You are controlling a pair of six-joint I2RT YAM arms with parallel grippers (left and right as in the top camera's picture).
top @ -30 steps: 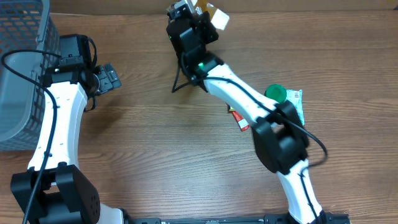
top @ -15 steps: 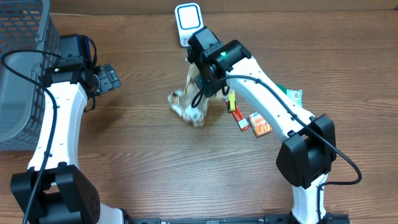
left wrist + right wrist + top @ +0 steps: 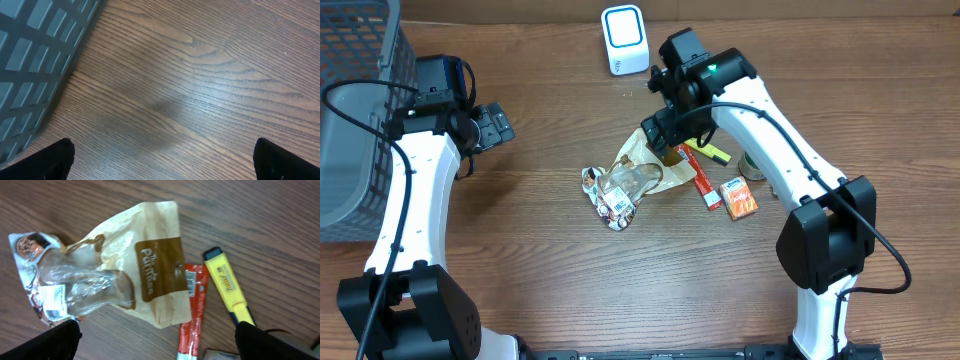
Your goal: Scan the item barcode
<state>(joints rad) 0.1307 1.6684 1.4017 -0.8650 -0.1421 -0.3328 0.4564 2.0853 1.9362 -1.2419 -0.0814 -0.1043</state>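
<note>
The right gripper (image 3: 662, 140) has just let go. Its jaws stand wide, and the crumpled tan paper bag with a clear plastic window (image 3: 632, 178), which a moment ago was held up to the white, blue-ringed scanner (image 3: 623, 38), now lies flat at mid-frame against a red sachet stick (image 3: 703, 182). I'd say the scan is done. A white label shows at the bag's left end. The left gripper (image 3: 492, 125) hangs wide open, upper left.

Overhead: fixed, straight down, far enough to show the whole brown wood-grain table (image 3: 540, 290). Left wrist: close, facing down at bare wood beside grey plastic mesh basket (image 3: 30, 50). Right wrist: close, facing down on tan paper snack bag (image 3: 150, 275) and yellow highlighter pen (image 3: 227, 287). Overhead shares all three.
</note>
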